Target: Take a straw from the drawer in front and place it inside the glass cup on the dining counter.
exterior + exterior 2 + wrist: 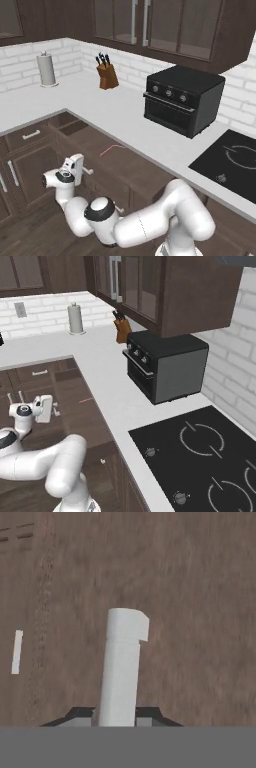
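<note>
Half done at most: my jaws (118,719) clamp the drawer handle (122,662); drawer (117,160) out, straw (112,149) untouched.

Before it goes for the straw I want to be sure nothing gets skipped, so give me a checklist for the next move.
1. Drawer pulled out far enough to show its inside: ok.
2. Straw lying flat in the drawer, uncovered: ok.
3. Jaws free for picking: not ok, they sit closed around the handle and must let go first.
4. Space above the straw free of obstacles: ok.
5. Cup position known: cannot tell.
</note>
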Controlling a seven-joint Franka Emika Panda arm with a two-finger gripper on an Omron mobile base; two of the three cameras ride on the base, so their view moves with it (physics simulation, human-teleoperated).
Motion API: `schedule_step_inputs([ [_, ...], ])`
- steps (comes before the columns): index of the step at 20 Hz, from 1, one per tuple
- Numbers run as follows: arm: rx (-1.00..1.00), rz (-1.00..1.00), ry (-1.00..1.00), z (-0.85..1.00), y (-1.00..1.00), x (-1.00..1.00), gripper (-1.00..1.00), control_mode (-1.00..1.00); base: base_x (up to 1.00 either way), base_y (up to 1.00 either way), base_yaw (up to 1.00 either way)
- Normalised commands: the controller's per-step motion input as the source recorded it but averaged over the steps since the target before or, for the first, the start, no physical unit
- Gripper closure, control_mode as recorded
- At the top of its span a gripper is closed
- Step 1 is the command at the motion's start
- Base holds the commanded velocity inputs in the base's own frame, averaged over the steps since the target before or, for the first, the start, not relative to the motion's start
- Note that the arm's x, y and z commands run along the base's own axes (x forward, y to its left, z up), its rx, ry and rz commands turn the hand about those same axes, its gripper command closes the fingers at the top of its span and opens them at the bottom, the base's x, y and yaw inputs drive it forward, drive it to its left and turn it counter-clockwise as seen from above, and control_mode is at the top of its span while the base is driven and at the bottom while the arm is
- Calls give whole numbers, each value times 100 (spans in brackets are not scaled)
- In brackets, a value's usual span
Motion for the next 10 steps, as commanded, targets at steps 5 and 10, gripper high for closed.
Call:
schedule_step_inputs([
  [5,-2,0,0,0,100,-63,100,-100,0,0,0],
  [10,-1,0,0,4,92,-67,-100,-100,0,0,0],
])
